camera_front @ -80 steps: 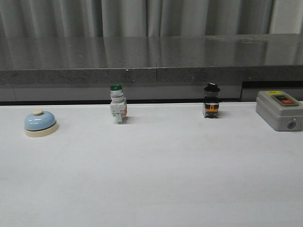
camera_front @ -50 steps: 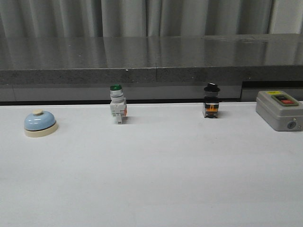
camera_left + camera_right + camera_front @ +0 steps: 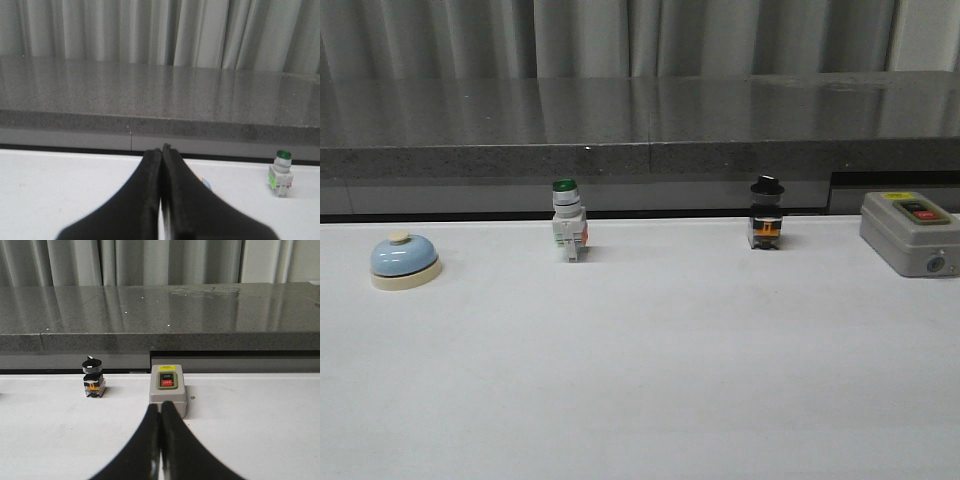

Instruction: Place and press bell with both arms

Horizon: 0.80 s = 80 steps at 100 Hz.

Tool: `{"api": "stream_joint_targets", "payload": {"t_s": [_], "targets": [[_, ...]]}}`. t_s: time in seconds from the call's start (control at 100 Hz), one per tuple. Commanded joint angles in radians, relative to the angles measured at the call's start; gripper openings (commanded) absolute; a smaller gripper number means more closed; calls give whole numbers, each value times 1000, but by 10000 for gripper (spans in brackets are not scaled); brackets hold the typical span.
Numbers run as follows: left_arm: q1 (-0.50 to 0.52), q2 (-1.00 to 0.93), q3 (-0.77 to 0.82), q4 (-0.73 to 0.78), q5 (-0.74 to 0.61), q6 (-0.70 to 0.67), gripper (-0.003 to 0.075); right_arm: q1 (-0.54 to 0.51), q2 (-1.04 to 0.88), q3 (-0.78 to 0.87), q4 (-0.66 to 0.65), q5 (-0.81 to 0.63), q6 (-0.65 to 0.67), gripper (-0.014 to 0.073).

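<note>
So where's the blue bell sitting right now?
In the front view the bell sits on the white table at the far left, left of the green-capped switch, with neither gripper near it.

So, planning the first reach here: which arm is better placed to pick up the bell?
Probably the left. The bell sits at the table's far left, and it peeks out just behind the shut left gripper; the right gripper faces the grey switch box.

"OFF" on grey switch box's (image 3: 168,395) red button
</note>
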Motion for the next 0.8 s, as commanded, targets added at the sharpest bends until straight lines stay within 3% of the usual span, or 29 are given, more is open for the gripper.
{"api": "stream_joint_targets", "payload": {"t_s": [0.0,0.4,0.63,0.79], "targets": [[0,71,-95,-9,-46,-8,-20,-6,-16,-15,-12,-80,-2,-69],[0,499,-453,-9,276,83,-20,-6,-16,-15,-12,-80,-2,-69],[-2,760,-608,-9,344,190,-20,-6,-16,-15,-12,-80,-2,-69],[-2,915,-695,-11,356,190,-16,-6,-16,-15,-12,-80,-2,-69]]}}
